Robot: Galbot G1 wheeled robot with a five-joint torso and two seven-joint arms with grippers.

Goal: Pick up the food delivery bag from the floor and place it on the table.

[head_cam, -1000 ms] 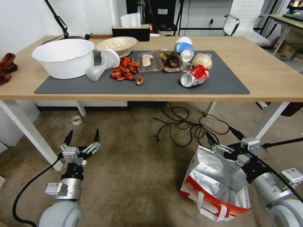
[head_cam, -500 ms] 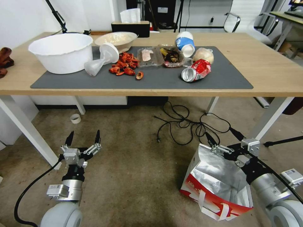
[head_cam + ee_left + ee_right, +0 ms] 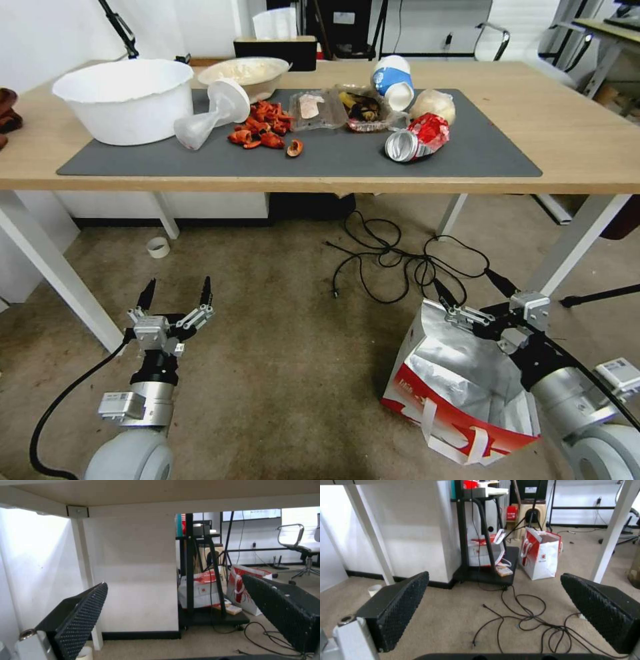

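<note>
The left claw (image 3: 175, 293) hangs open above the carpet. Further right, the red-and-white, foil-lined paper delivery bag (image 3: 460, 393) sits on the floor, unlifted; the open right claw (image 3: 475, 291) hovers at its rim, below the long light-wood table (image 3: 573, 143).

Food delivery bag (image 3: 460, 400) — red-white, silver foil lining.

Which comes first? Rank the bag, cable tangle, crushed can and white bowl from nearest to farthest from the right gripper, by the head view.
1. Bag: on the floor, right under the right gripper.
2. Cable tangle: floor, just ahead.
3. Crushed can: on the table's mat, right of centre.
4. White bowl: table's far left.
</note>
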